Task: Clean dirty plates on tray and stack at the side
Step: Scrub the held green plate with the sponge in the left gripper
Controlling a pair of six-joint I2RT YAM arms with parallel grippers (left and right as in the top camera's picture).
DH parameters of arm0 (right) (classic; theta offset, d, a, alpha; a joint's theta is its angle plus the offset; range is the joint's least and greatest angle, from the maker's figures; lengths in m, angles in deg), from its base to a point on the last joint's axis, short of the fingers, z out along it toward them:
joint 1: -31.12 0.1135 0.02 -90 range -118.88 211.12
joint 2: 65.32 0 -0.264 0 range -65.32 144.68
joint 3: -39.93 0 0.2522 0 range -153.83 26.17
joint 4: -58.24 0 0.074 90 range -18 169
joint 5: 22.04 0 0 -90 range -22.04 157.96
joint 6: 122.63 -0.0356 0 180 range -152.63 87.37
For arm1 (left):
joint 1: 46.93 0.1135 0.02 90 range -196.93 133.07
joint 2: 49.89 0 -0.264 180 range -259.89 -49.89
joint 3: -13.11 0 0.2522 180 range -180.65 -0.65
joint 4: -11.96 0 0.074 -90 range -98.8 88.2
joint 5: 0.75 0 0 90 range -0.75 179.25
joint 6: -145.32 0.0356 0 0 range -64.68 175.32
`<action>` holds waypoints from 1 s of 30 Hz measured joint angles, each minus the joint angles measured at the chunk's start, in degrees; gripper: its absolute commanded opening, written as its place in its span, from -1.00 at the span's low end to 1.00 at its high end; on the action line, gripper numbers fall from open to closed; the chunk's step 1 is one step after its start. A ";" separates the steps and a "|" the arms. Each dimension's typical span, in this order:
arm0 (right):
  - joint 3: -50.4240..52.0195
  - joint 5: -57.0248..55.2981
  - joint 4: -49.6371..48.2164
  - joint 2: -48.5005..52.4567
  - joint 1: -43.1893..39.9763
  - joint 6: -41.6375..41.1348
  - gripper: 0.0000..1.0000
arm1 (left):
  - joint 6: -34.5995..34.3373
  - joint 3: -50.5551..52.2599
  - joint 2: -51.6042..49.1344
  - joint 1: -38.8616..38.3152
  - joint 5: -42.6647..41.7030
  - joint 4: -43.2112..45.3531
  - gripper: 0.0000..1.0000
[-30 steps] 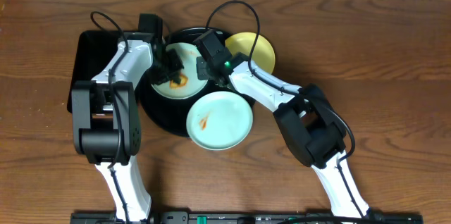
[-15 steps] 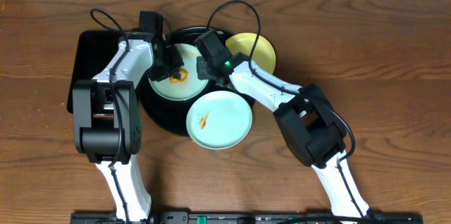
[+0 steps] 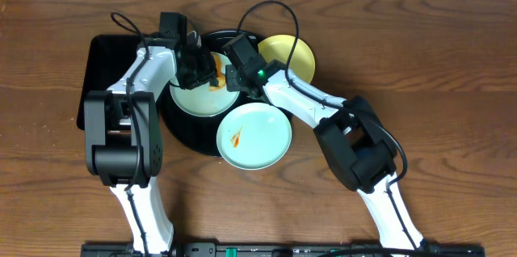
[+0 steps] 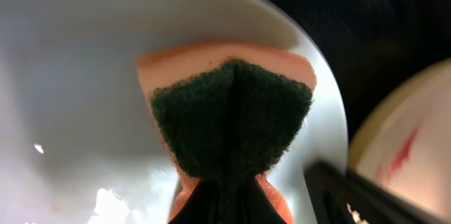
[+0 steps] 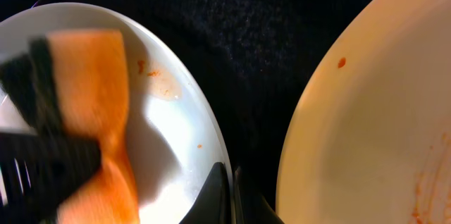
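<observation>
On the round black tray (image 3: pixel 182 132) lies a pale blue-green plate (image 3: pixel 194 97). My left gripper (image 3: pixel 208 75) is shut on an orange sponge (image 3: pixel 216 77) with a green scrub pad (image 4: pixel 232 115), pressed flat on that plate (image 4: pixel 77 97) near its right rim. My right gripper (image 5: pixel 231 189) is shut on the same plate's rim (image 5: pixel 204 132), one finger on each side. A second blue-green plate (image 3: pixel 258 140) with an orange streak overlaps the tray's front right edge. A yellow plate (image 3: pixel 292 53) sits at the back right.
A smaller rectangular black tray (image 3: pixel 101 67) lies left of the round one, under my left arm. Cables loop above both wrists. Bare wooden table (image 3: pixel 436 63) stretches to the right and front.
The sponge has slid right and toward the back across the plate. The orange sponge that showed on the plate's middle is now near its right rim. My right gripper has stayed on the rim.
</observation>
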 measured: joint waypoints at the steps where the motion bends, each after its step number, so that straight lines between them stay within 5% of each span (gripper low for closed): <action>1: 0.00 0.00 0.00 0.00 0.00 0.00 -0.98 | -0.46 0.00 0.02 0.00 1.49 0.22 -0.85; 10: 0.00 1.16 -0.17 0.00 0.37 0.00 -0.98 | -2.84 -0.33 0.04 -0.52 12.33 -1.88 -0.85; 24: 0.00 2.34 0.02 0.00 0.50 0.04 -0.98 | -3.06 -1.14 2.40 -0.17 12.70 -14.71 -0.85; 30: 0.00 2.38 0.22 0.00 0.50 0.04 -0.98 | -3.04 -0.33 12.76 0.22 11.89 -16.55 -0.85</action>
